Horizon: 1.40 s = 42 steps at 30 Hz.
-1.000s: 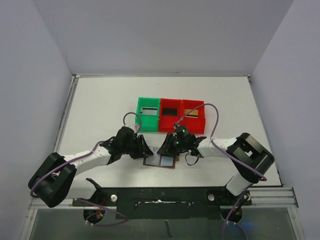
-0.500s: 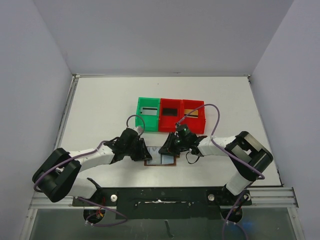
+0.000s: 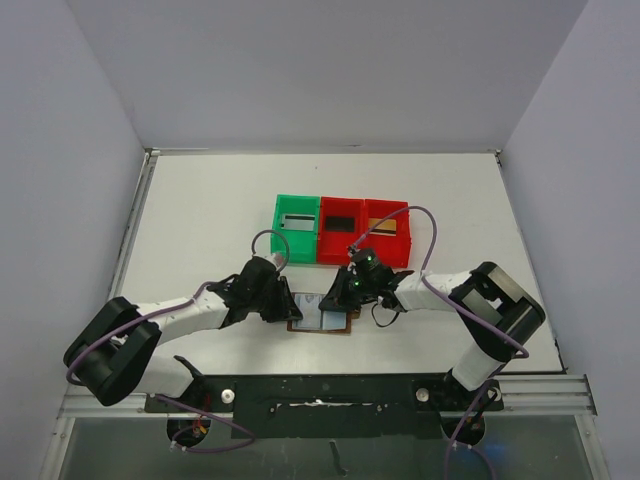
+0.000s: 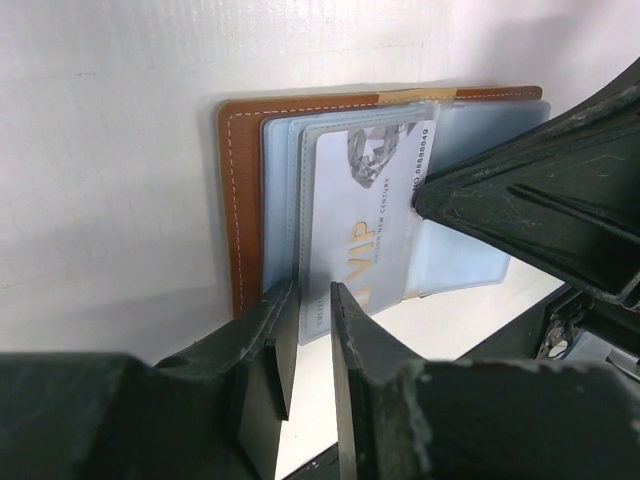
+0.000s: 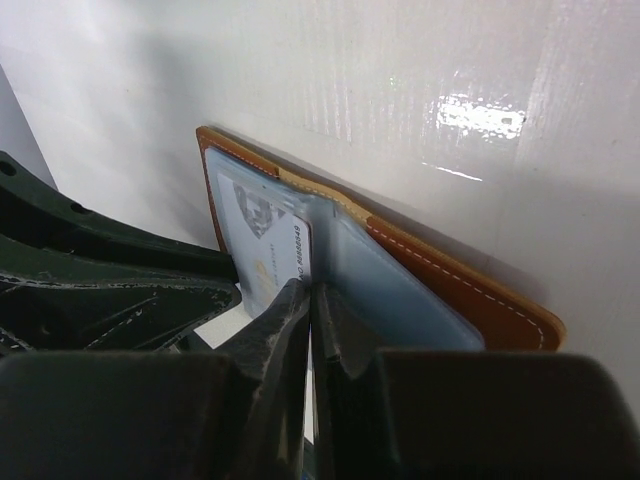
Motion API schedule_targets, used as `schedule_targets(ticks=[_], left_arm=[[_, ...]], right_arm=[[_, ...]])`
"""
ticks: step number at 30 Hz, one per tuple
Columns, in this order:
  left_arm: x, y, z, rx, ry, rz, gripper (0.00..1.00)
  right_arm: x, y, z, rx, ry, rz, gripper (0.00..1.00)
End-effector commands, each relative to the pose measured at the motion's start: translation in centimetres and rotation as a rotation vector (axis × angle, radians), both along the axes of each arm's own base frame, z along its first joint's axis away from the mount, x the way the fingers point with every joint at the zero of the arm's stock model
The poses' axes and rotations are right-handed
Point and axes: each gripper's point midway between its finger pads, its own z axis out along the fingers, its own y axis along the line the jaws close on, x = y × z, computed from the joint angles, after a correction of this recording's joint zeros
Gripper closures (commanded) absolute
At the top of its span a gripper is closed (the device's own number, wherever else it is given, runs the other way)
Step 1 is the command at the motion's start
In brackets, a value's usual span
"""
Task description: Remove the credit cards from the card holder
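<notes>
The brown card holder lies open on the table between my two grippers. It also shows in the left wrist view and the right wrist view. A white credit card marked VIP sits in a pale blue-grey pocket, and its near end lies within the holder's edge. My left gripper stands at that end, its jaws a narrow gap apart, one finger over the card. My right gripper is shut, its tips pressed at the seam between the card and the pocket.
Behind the holder stand a green bin and two red bins, each with a card lying in it. The table's front rail runs close below the holder.
My left gripper has moved down at the holder's left side. A pale card now shows at the holder's upper left. My right gripper has stayed in place.
</notes>
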Motion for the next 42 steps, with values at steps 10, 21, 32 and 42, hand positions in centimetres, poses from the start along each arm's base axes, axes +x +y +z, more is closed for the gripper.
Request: schedule_targets(ticks=[10,21,32,42], left_arm=[[0.8,0.5,0.5,0.031,-0.034,0.034,0.83],[0.9,0.5,0.4,0.034,-0.034,0.036,0.84],[2.0,0.0,3.5,-0.01,-0.109,0.051,0.81],[3.5,-3.7,8.2,-0.216,-0.236,-0.032,0.66]], right_arm=[[0.6,-0.6,1.7,0.028,-0.037,0.006,1.0],[0.7,-1.4,1.3,0.013,-0.017,-0.014,0.98],[0.9,-1.6,1.4,-0.002,-0.031,-0.02,1.0],[0.9,-1.2,0.6,0.003,-0.002,-0.012,1.0]])
